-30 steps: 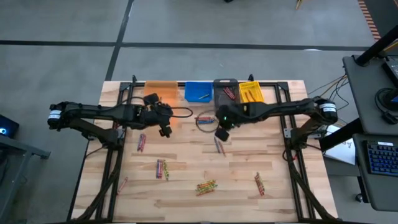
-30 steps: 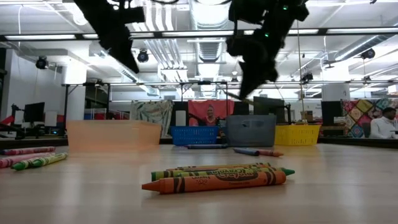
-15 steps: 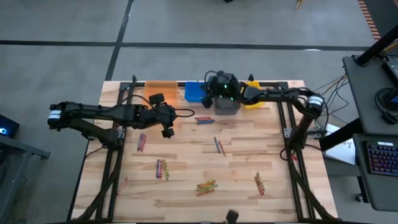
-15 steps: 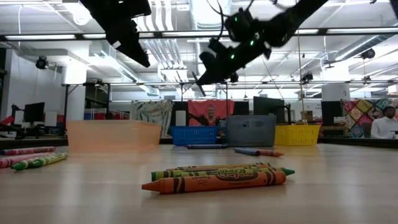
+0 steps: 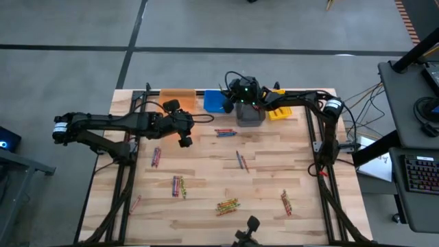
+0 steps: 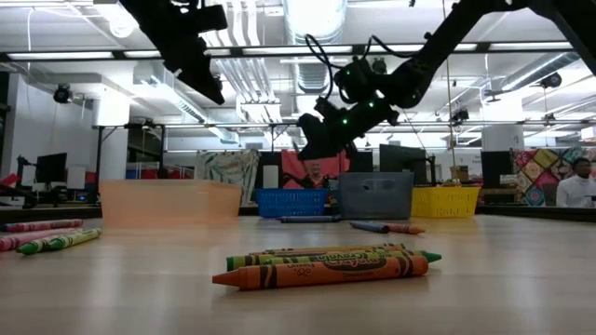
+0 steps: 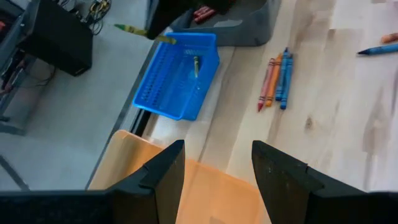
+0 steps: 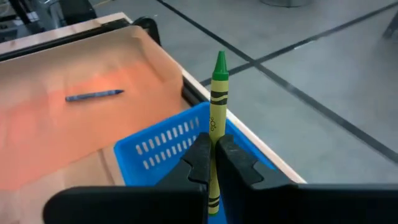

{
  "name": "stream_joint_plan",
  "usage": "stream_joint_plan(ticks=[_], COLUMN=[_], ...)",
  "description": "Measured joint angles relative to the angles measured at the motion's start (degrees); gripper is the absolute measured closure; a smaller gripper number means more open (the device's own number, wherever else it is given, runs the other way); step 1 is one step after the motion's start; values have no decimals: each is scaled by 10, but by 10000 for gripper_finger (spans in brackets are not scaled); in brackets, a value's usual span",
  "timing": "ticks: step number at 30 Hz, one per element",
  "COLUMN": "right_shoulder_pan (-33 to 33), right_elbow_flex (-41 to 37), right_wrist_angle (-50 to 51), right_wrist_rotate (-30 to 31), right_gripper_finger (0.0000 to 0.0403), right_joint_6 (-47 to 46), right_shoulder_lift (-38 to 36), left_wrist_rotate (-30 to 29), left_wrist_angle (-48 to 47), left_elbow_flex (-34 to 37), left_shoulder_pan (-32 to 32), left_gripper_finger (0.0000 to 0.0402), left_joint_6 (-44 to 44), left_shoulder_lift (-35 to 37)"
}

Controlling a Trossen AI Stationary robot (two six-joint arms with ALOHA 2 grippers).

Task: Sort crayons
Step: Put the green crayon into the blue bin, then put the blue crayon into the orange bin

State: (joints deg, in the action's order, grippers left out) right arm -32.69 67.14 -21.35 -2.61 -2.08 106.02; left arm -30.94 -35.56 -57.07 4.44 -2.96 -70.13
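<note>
**A:** Where is the right arm, and how is it set?

**B:** It reaches in from the table's three o'clock side and bends back toward twelve o'clock. The right gripper (image 8: 211,163) hangs in the air over the blue bin (image 5: 217,101), just beside the grey bin (image 5: 250,114). Its claw is pinched tight on a green crayon (image 8: 216,118), which sticks out well past the fingertips, with its point over the table's far edge.

**A:** And the left one?

**B:** The left arm stretches level from nine o'clock toward the middle. The left gripper (image 5: 184,139) is raised clear of the wood at the near edge of the orange bin (image 5: 178,97). Its claw stands part open, with nothing between the fingers (image 7: 163,174).

**A:** Where are the rest of the crayons?

**B:** A blue crayon (image 8: 94,95) lies in the orange bin, and a green one lies in the blue bin. Red ones show in the grey bin. On the table (image 5: 206,206), a small mixed bunch (image 7: 275,79) lies near the blue bin toward six o'clock. A green and orange cluster (image 6: 326,264) sits toward six o'clock, and more little groups are scattered between eight and four o'clock. The yellow bin (image 5: 280,108) stands at one o'clock.
</note>
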Motion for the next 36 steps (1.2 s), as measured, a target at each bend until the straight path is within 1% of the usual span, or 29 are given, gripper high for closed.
stream_joint_plan(ticks=[5,15,18,21,23,25,31,34,36], right_shoulder_pan=[0,1,1,2,4,9,51,83,110], right_elbow_flex=[1,1,1,0,0,0,-1,-3,-9], right_wrist_angle=[3,0,5,24,58,99,255,336,372], right_wrist_rotate=[0,-3,-26,-78,-111,-122,-124,-124,-124], right_gripper_finger=[377,299,287,283,284,288,300,306,310], right_joint_6=[1,-12,-32,-44,-45,-42,-38,-40,-45], right_shoulder_lift=[8,5,-5,-37,-66,-99,-206,-249,-274], left_wrist_rotate=[0,0,0,0,5,21,78,104,128], left_wrist_angle=[0,31,37,41,45,55,100,129,153], left_elbow_flex=[1,1,1,1,1,1,1,1,1], left_shoulder_pan=[13,17,17,17,17,17,17,17,17], left_gripper_finger=[232,232,232,232,232,232,232,232,232], left_joint_6=[0,-17,-25,-26,-26,-26,-27,-35,-43], left_shoulder_lift=[0,-9,-17,-25,-31,-37,-63,-82,-96])
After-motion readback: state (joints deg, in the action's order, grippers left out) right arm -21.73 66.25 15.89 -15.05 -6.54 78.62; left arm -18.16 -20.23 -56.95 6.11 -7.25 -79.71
